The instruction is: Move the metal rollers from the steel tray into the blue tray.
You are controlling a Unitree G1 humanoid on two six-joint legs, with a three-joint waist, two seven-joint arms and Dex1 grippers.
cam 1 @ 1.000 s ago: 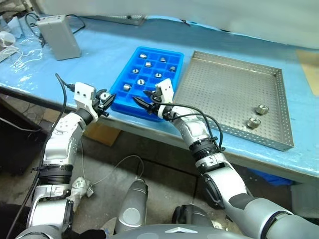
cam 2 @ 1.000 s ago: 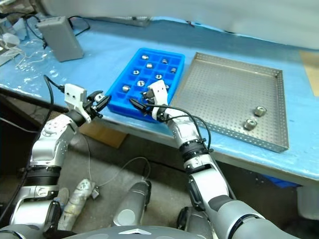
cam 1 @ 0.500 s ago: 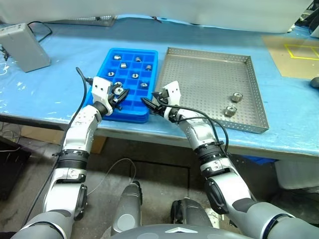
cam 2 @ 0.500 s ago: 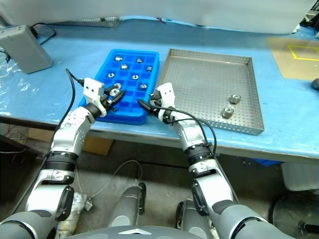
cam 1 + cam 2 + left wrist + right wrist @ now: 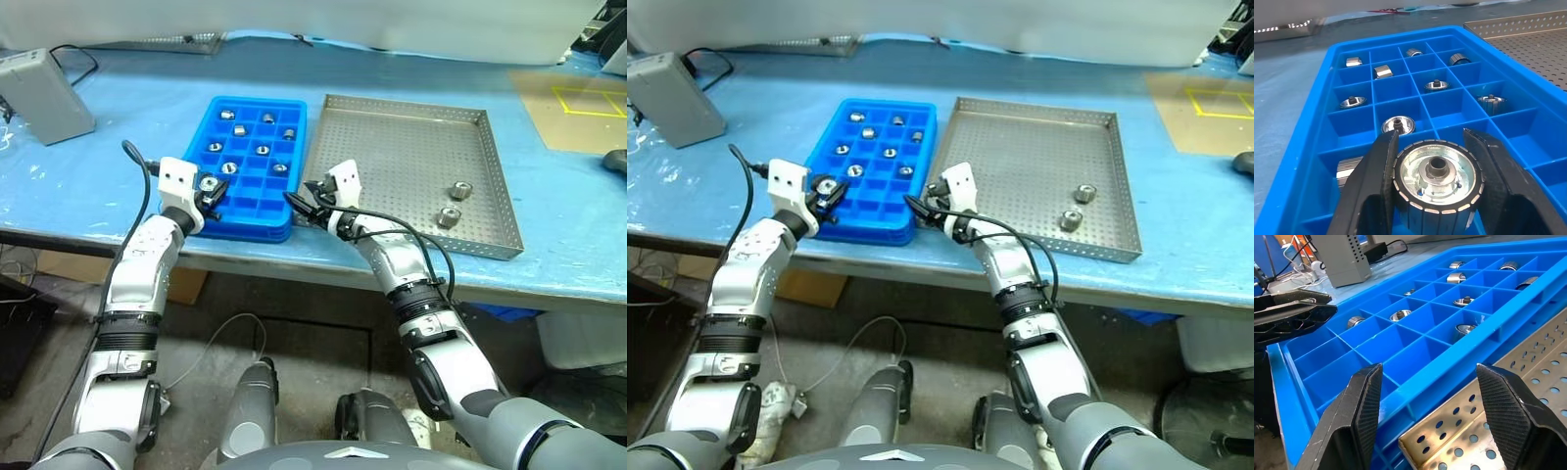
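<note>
Shiny ribbed metal roller (image 5: 1436, 182), glossy blue plastic tray (image 5: 286, 218), matt perforated steel tray (image 5: 392, 147).

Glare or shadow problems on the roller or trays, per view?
Left wrist view: bright highlights on the face of the held metal roller, ribs still readable. Right wrist view: the steel tray edge gleams, holes distinct; the blue tray cells darken toward their floors. Left eye view: even light over both trays, no hotspots.

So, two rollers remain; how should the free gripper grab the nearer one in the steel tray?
Come from above and pinch the nearer roller's curved sides. It seems to lie on its curved side on the steel tray's floor, apart from the other roller, leaving finger room.
</note>
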